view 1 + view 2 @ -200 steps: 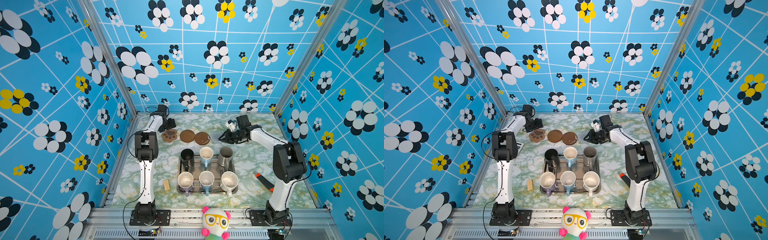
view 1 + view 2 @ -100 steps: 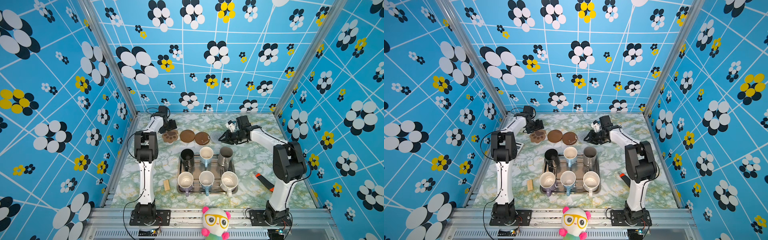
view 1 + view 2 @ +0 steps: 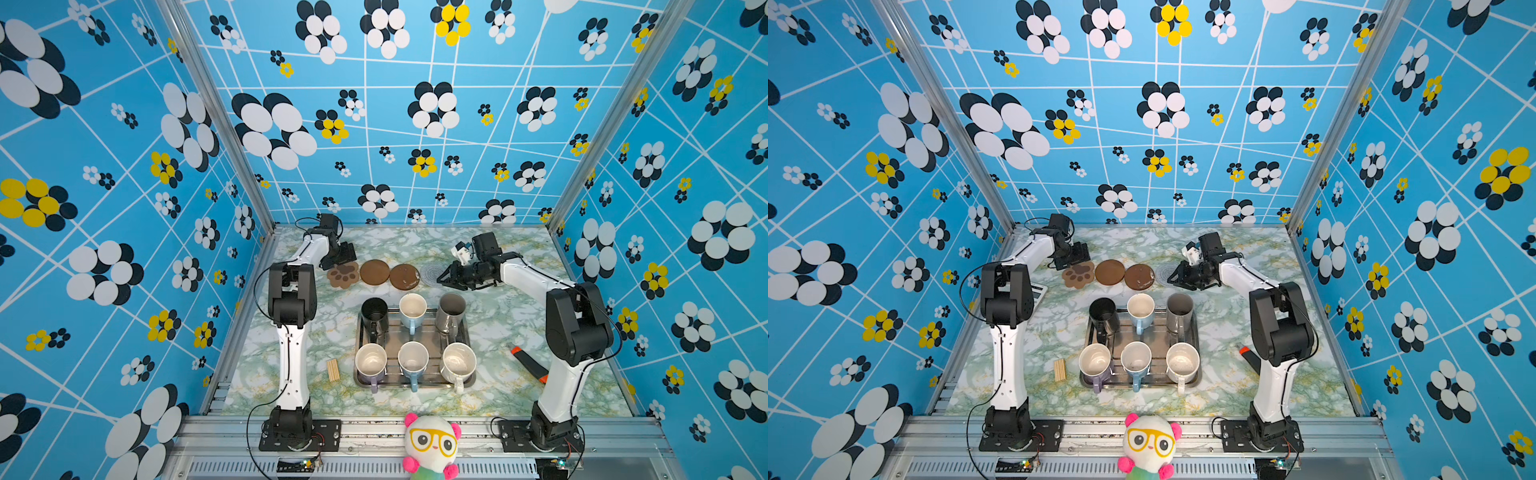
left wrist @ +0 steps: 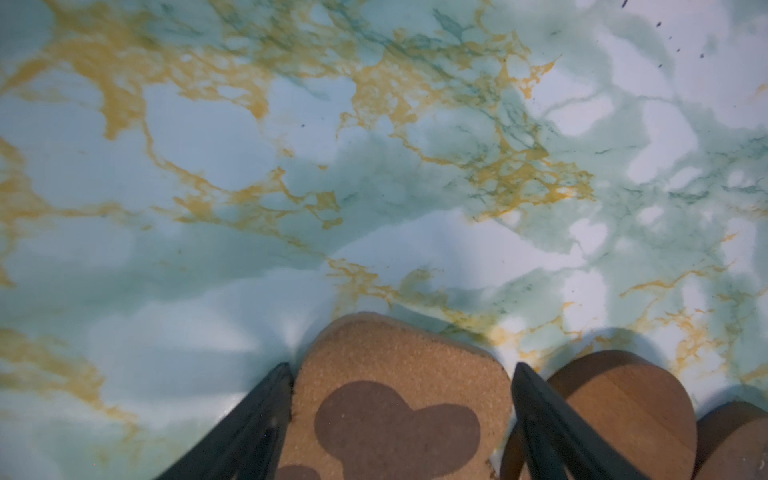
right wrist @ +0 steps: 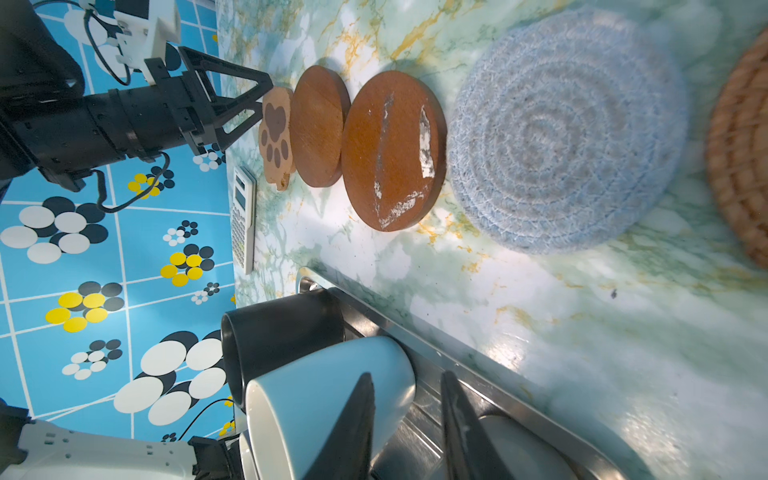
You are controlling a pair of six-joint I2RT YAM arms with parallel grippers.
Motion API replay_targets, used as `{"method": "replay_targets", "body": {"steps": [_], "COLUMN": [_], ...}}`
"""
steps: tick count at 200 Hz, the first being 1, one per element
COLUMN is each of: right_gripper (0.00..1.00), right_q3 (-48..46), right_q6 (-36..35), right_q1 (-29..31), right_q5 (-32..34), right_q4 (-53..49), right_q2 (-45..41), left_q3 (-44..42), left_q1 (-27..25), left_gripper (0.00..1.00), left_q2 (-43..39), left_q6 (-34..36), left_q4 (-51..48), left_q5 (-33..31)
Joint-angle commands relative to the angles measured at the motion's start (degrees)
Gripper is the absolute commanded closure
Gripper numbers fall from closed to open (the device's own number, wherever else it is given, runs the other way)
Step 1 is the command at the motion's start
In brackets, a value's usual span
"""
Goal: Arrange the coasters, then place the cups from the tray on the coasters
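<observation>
Six, counting the handled mugs (image 3: 412, 309) standing in the shallow rectangular stainless-steel tray (image 3: 430, 338) mid-table (image 3: 498, 324). Lying side by side in a row beyond it: tan paw-shaped cork coaster (image 3: 343, 274), two dark brown wooden discs (image 3: 374, 272), grey-blue woven round (image 3: 432, 272). Straddling the paw coaster with the left claw (image 4: 401, 368), spread wide, black fingers (image 4: 257, 415) against either flank, gripping it and sliding it along the table. Hanging the right claw (image 5: 407, 376) beside the grey-blue round near the tray's far rim, narrowly parted, gripping nothing. Catching a tan rattan round's (image 5: 744, 145) edge in the right wrist view.
</observation>
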Motion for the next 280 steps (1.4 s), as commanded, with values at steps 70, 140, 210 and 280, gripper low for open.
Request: {"method": "replay_targets", "body": {"steps": [70, 140, 210, 280], "right_gripper": [0.7, 0.7, 0.78, 0.92], "right_q3": [-0.75, 5.1, 17.23, 24.44], "right_q6": [0.46, -0.12, -3.96, -7.83], "right_q1": [0.46, 1.63, 4.41, 5.38], "right_q5": [-1.44, -3.7, -5.24, -6.03], "right_q4": [1.12, -1.02, -8.51, -15.68], "right_q2": [-1.37, 2.87, 12.94, 21.66], "left_q3": [-4.1, -0.12, 1.53, -0.76], "left_q1": [-1.74, -1.57, -1.65, -1.83], "left_gripper": [0.16, 0.15, 0.13, 0.13], "left_q2": [-0.6, -1.99, -4.92, -7.84], "left_q6": [-1.87, -1.46, -1.16, -1.35], "left_q4": [-4.75, -6.05, -4.97, -3.29], "left_q5": [0.62, -1.82, -3.4, -3.5]}}
